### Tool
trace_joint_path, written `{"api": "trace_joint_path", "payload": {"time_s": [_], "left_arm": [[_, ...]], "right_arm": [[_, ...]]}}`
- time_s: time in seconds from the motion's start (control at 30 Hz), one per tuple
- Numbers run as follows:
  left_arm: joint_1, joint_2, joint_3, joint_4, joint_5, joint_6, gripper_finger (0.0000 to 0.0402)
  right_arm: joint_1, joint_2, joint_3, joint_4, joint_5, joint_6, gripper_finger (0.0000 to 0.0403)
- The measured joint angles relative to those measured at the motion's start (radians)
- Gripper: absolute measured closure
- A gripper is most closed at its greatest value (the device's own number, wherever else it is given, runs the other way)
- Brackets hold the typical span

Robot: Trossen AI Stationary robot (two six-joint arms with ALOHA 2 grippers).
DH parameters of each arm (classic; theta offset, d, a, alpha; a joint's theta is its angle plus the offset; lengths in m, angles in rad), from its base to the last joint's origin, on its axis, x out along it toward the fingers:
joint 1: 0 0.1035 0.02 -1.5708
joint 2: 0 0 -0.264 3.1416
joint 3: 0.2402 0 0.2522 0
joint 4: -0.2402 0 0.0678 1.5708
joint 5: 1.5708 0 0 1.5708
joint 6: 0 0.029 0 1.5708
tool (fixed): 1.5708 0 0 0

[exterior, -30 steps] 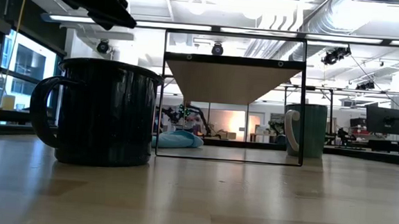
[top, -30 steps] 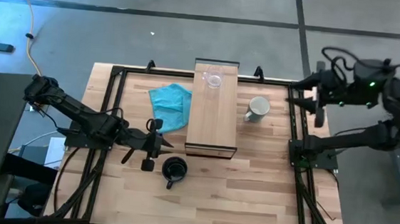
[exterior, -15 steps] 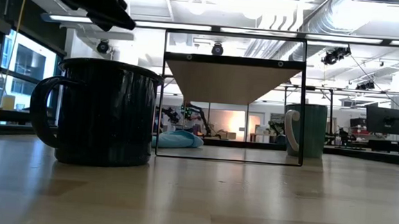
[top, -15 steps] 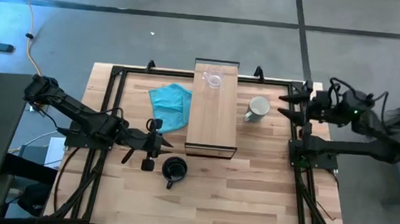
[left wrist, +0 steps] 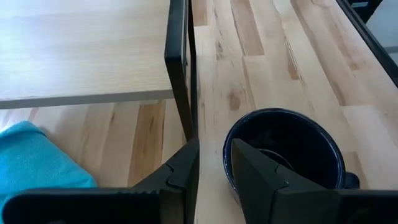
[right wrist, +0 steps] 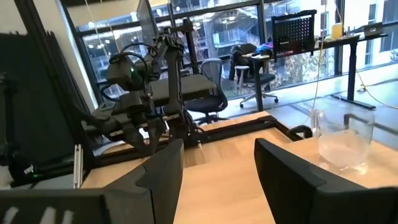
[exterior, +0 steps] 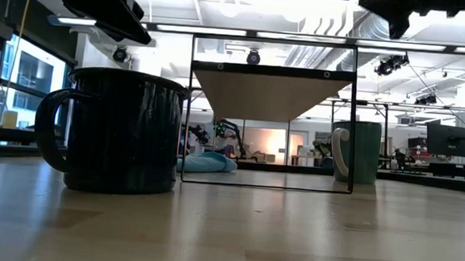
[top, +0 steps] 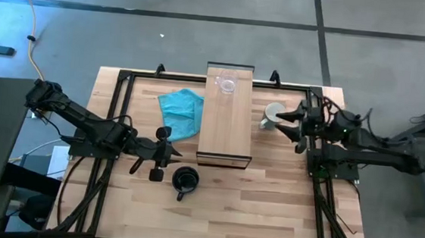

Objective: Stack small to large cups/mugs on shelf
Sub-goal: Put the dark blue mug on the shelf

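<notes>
High view: the white mug (top: 274, 115) stands on the surface (top: 266, 207) just beside the shelf (top: 226, 116), at about 2 o'clock from the surface's middle. The right hand (top: 289, 122), seen out past the surface's 3 o'clock edge a second ago, has been swung inward and is still moving, high above the surface, toward the mug's 3 o'clock side, fingers spread open; it does not touch the mug. This is judged to be the approach for a first grasp, so nothing is yet nested.

The clear glass cup (top: 227, 84) is seen upright on the shelf near its 12 o'clock end, unmoved. The black mug (top: 185, 181) is seen on the surface at about 7 o'clock, beside the shelf's near corner, also unmoved. The left hand (top: 162, 154) is held at 9 o'clock from that mug, where it was a second ago; in its wrist view the fingers (left wrist: 255, 174) are parted only slightly, with nothing between them.

A teal cloth (top: 182, 110) lies crumpled at 10 o'clock, against the shelf's long side. The surface is pale wood planks, framed by dark rails.

Beyond the surface, an open workroom is shown in the right wrist view: large windows, office chairs (right wrist: 252, 74) and desks. No person is visible.
</notes>
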Motion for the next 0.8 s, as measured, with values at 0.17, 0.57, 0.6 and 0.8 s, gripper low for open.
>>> {"api": "trace_joint_path", "payload": {"time_s": [0.17,0.57,0.6,0.8], "left_arm": [[0.000,0.000,0.000,-0.007,0.000,-0.004,0.0318],[0.000,0.032,0.000,-0.045,0.043,-0.011,0.0318],[0.000,0.041,0.002,-0.053,0.063,-0.020,0.0318],[0.000,0.135,0.066,-0.127,0.124,-0.024,0.0318]], "right_arm": [[-0.001,0.000,-0.098,0.062,0.020,0.011,0.0215],[-0.002,-0.003,-0.149,0.027,0.134,-0.023,0.0215],[-0.002,-0.005,-0.149,0.018,0.143,-0.023,0.0215],[-0.002,-0.014,-0.149,-0.008,0.171,-0.011,0.0215]]}}
